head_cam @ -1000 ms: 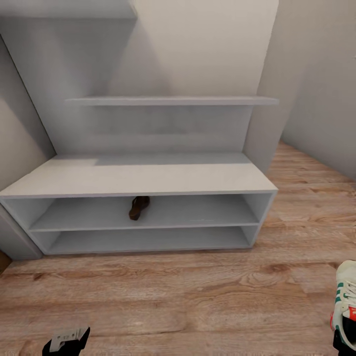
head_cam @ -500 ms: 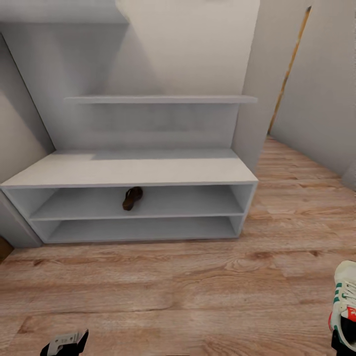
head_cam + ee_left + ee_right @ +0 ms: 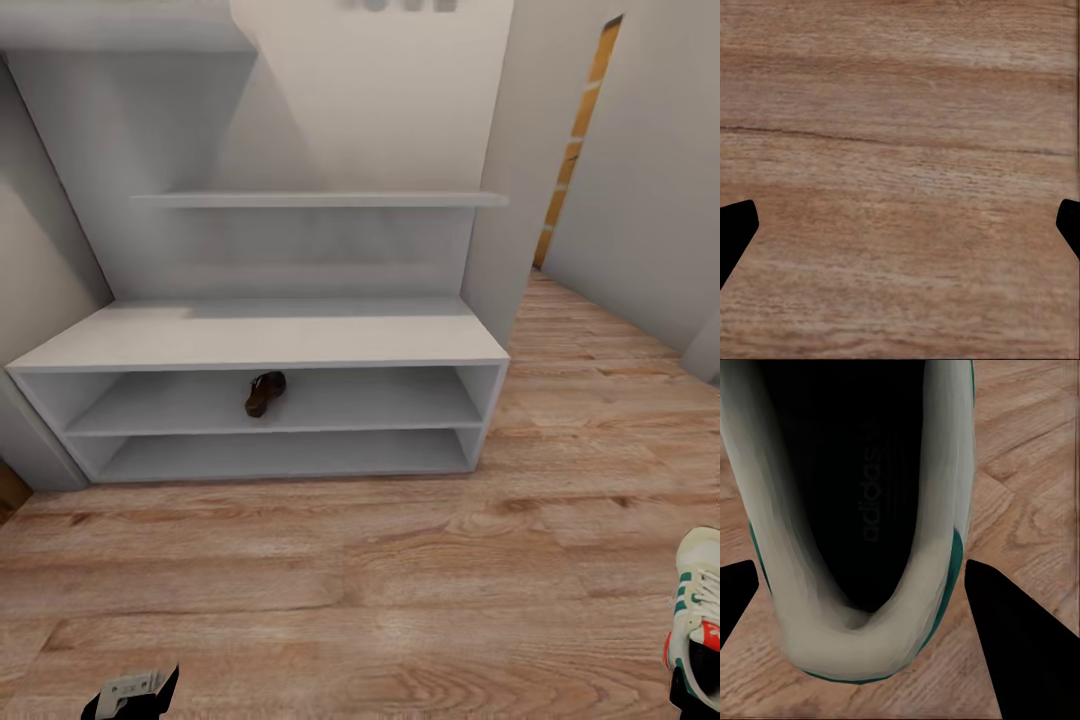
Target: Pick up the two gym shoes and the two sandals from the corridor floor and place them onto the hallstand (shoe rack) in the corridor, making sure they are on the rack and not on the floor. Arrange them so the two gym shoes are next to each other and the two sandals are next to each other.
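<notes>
Nearest to the robot, the right gripper (image 3: 862, 585) is clenched on the heel collar of one gym shoe (image 3: 697, 605), which hangs at the lower right edge of the head view, above the corridor floor (image 3: 400, 580). In the right wrist view the fingertips (image 3: 1016, 637) stand on both sides of the shoe's rim, and its dark inside is seen from above. The left gripper (image 3: 900, 232) is released and holds nothing; under it is only bare wood. Farther away stands the hallstand (image 3: 260, 340), well apart from the robot. One sandal (image 3: 264, 393) lies in its upper open compartment, near the middle. I judge the shoe is being carried as the robot backs away from the rack. The grip is only on the soft heel rim, so the shoe may swing or slip out while the base drives. Also, when the shoe enters the low compartment, it could hit the shelf edge or push the sandal.
</notes>
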